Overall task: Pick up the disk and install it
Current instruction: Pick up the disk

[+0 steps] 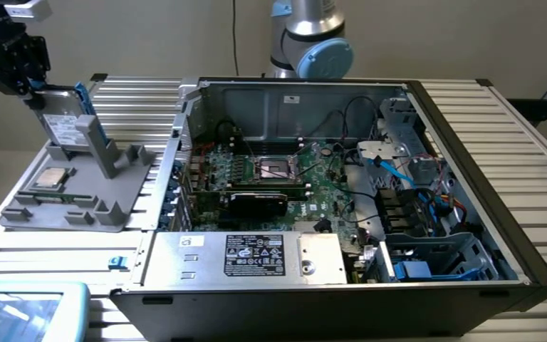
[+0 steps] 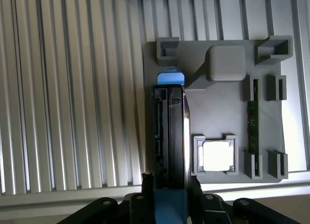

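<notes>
Ribbed tabletop [image 1: 511,142] is carrying a grey holder [image 1: 69,206] propping the disk [image 1: 65,122] on edge, so the gripper [image 2: 169,187] is clasping its upper end.

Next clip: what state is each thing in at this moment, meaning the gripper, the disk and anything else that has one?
gripper: shut on the disk's upper end.
disk: upright and tilted, lower end at the grey fixture.
processor chip: lying flat in its fixture pocket.
computer case: open, side panel off, insides exposed.
</notes>
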